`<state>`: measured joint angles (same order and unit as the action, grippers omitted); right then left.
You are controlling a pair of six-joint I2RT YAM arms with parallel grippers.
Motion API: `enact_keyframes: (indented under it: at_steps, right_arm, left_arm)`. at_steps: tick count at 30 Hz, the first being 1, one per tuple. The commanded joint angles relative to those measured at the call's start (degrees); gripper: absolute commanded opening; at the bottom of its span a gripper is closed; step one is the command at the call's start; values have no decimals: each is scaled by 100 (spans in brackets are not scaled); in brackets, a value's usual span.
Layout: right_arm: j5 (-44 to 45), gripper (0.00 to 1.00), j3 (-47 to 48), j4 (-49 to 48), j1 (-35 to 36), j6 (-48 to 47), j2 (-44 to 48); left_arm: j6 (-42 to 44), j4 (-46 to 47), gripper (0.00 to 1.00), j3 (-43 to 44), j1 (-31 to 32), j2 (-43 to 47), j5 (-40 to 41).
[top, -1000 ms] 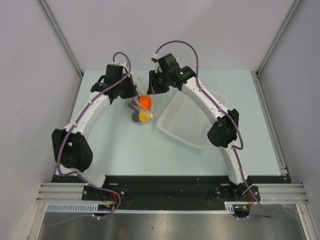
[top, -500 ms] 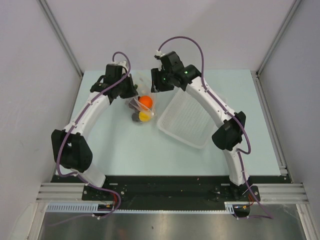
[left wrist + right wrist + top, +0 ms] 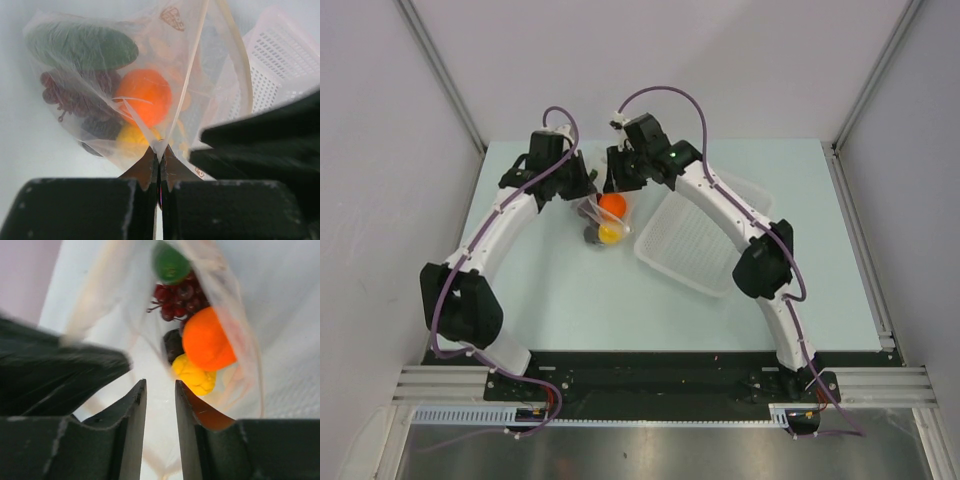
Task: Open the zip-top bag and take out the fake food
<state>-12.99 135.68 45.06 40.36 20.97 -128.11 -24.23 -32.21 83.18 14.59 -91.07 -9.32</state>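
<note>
Change: the right gripper [image 3: 160, 390] had swung left, away from the white basket [image 3: 695, 245], and now sat at the far end of the zip-top bag [image 3: 603, 215]. The bag and the left gripper [image 3: 160, 155] had stayed put.
Left jaws: pressed together, pinching a fold of the bag's film.
Right jaws: slightly apart, hovering over the bag's open end; no grip was visible.
Top view only: the bag lay on the table [image 3: 570, 290] between the two grippers, just left of the basket.
Wrist views only: the cucumber [image 3: 82, 47], grape bunch [image 3: 70, 97], orange ball [image 3: 142, 97], yellow fruit [image 3: 195, 375] and dark round fruit [image 3: 172, 345] were all inside the bag.
</note>
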Motion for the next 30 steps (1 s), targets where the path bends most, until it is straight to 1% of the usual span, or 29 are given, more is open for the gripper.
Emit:
enact_keyframes:
  at_steps: [1,3,4,6,7,11,13,16,18,19,22,23,26,27,30]
  right_arm:
    - [-89,37,152,-260,-151,136,-416]
    - [-11,42,152,-330,-142,-13,-574]
    - [42,51,152,-348,-134,-66,-618]
    - [69,60,143,-445,-116,-215,-732]
    - [121,67,143,-454,-107,-260,-767]
    - [376,77,-49,-594,-107,-418,-882]
    - [394,78,-129,-717,-116,-384,-943]
    - [543,78,-129,-604,-72,-374,-1049]
    - [806,79,-173,-551,-28,-550,-1075]
    - [877,82,-191,-533,-2,-602,-1119]
    - [1149,84,-164,-384,-2,-656,-1268]
    - [1263,86,-182,-358,-2,-647,-1295]
    - [1255,89,-147,-437,16,-647,-1479]
    - [1282,91,-77,-428,16,-621,-1567]
    - [1282,93,20,-480,51,-612,-1725]
  left_arm:
    - [-126,180,0,-99,-26,370,-167]
    - [-126,232,0,-161,-26,379,-158]
    - [-143,267,0,-205,-26,379,-219]
    - [-214,346,0,-214,-26,362,-280]
    - [-240,364,0,-188,-26,335,-307]
    - [-302,373,0,-91,-18,221,-500]
    - [-284,373,0,-56,-18,177,-518]
    - [-258,347,0,-56,-18,124,-553]
    - [-302,381,0,-108,-18,133,-579]
    - [-310,434,0,-152,-18,150,-571]
    - [-302,400,0,-135,-18,142,-544]
    - [-284,373,0,-109,-18,133,-553]
    - [-205,347,0,-65,-18,98,-597]
    - [-196,347,0,-56,-18,81,-597]
    - [-214,355,0,-65,-18,-7,-676]
